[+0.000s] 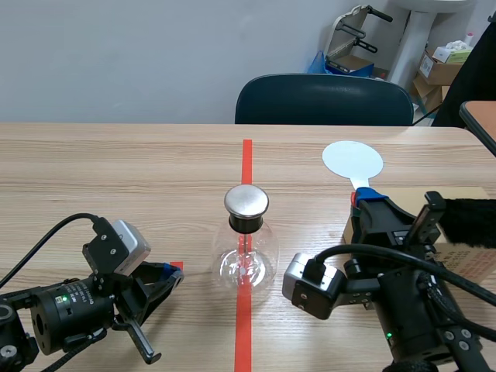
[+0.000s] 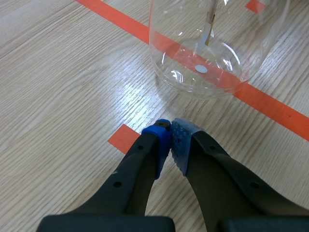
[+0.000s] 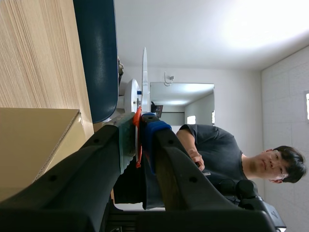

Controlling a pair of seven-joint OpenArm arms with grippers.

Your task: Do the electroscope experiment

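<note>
**Left gripper (image 1: 174, 271) clenched beside the flask (image 1: 246, 256); white paddle (image 1: 353, 160) held in the right gripper (image 1: 360, 198)**

Low on the near left of the table (image 1: 116, 178), the left gripper is laid on its side. From its wrist camera, its blue pads are seen pressed together with nothing between them. The flask stands just ahead of them, apart from the tips.

On the near right, the right gripper is clamped on the handle of the paddle. The paddle's round white disc is held out beyond the fingers, toward the far side of the table. From the right wrist camera the disc is seen edge-on, with a red part of the handle pinched between the pads.

The round glass flask is placed upright at the table's middle, on the orange-red tape line (image 1: 246, 159). It is closed by a dark collar and a flat metal cap (image 1: 246, 201), and a thin strip (image 2: 208, 29) is hung inside.

A cardboard box (image 1: 465, 256) is set beside the right arm, with a black furry piece (image 1: 469, 221) on top. A dark chair (image 1: 325, 99) is seen behind the table's far edge.
</note>
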